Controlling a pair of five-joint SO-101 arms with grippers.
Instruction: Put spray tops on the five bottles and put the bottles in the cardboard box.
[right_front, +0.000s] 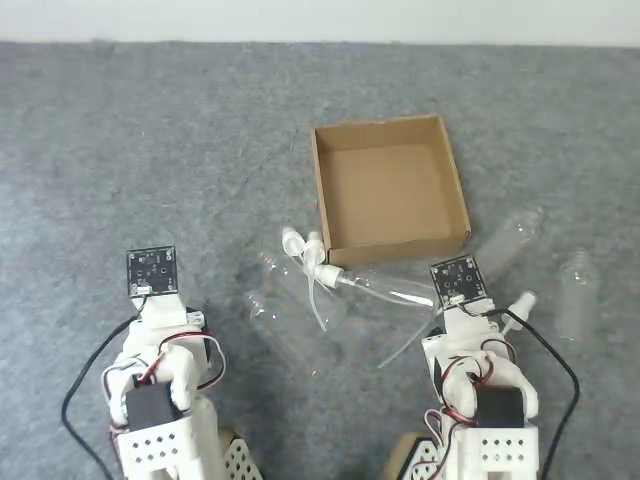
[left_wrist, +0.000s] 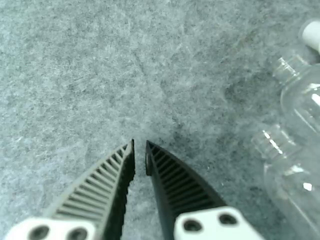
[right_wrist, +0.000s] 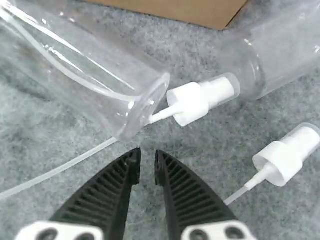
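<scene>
The right gripper (right_wrist: 146, 154) hovers low over the grey carpet (right_front: 150, 130), its jaws drawn nearly together with only a sliver between them and nothing held. Just ahead of the tips lies a loose spray top (right_wrist: 197, 102), with its thin stem pointing at the base of a clear bottle (right_wrist: 90, 70) on its side. A dip tube shows inside that bottle, so it appears to be fitted already. Off to the side of the jaws, slightly nearer, lies a second spray top (right_wrist: 286, 156) trailing its own tube. Beyond them is another clear bottle (right_wrist: 285, 55), and past that the cardboard box (right_wrist: 200, 12), open and with no bottles in it yet. The tops look light and rigid. I would grip one across the stout white collar, since the smooth cap could slip and the tube would only bend. The left gripper (left_wrist: 140, 146) is likewise almost closed on nothing, with bare carpet straight ahead. To the right of its jaws lie a nearer open-necked bottle (left_wrist: 292, 180) and a farther open-necked bottle (left_wrist: 302, 87). These seem thin-walled, empty and slick, likely to roll or dent. They are best held at mid-body with modest pressure, keeping the threaded neck free.
</scene>
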